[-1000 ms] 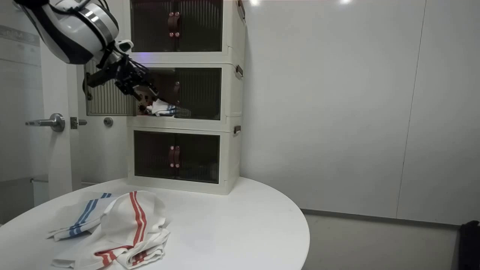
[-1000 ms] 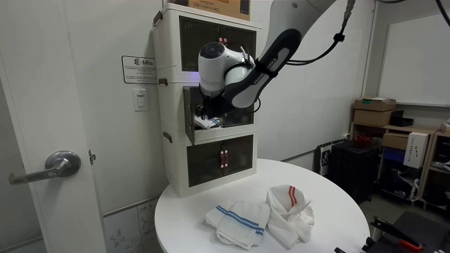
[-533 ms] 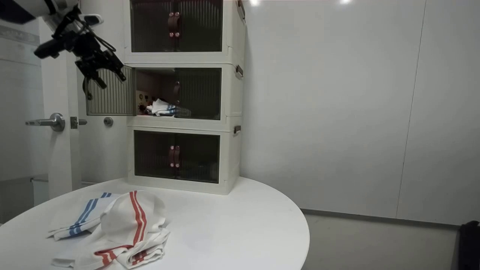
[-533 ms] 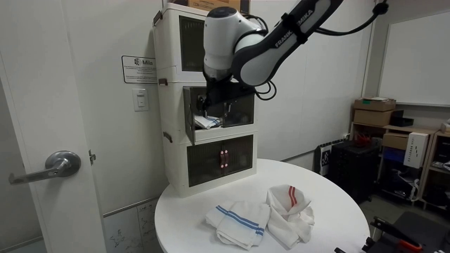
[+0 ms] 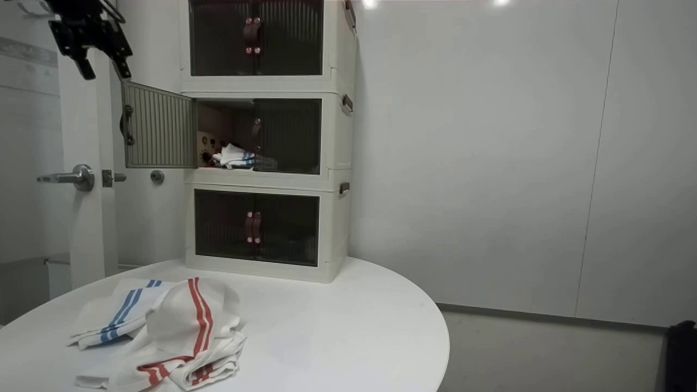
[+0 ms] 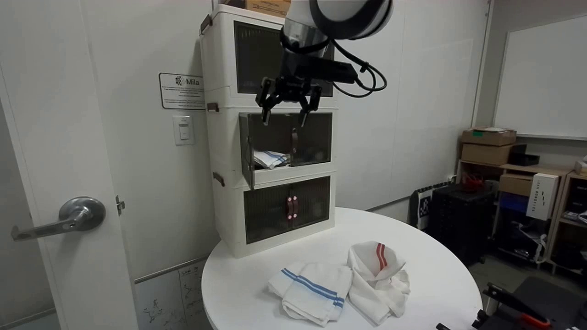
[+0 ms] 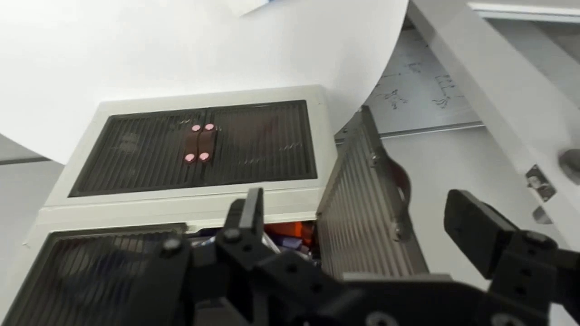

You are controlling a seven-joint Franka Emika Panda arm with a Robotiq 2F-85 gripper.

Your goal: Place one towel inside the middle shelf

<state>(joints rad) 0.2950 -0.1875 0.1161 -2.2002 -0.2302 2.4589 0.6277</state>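
Note:
A white towel with blue stripes (image 5: 235, 156) lies bunched inside the middle shelf (image 5: 261, 178), behind its open left door (image 5: 160, 128). The same towel (image 6: 270, 159) shows in an exterior view. In the wrist view it is mostly hidden behind a finger. A folded blue-striped towel (image 6: 316, 288) and a crumpled red-striped towel (image 6: 378, 279) lie on the table, also in an exterior view as the blue-striped towel (image 5: 122, 313) and red-striped towel (image 5: 179, 326). My gripper (image 6: 284, 122) is open and empty, raised in front of the cabinet. Its spread fingers (image 7: 358, 201) show in the wrist view.
The open ribbed door (image 7: 362, 203) juts out from the middle shelf, near the gripper. The upper unit (image 5: 256, 84) and lower unit (image 5: 256, 267) are shut. The cabinet stands on a round white table (image 5: 348, 326). A room door (image 6: 91, 275) stands beside it.
My open gripper has backed away from the middle shelf and risen, away from the cabinet. The towel inside the shelf and the towels on the table have not moved.

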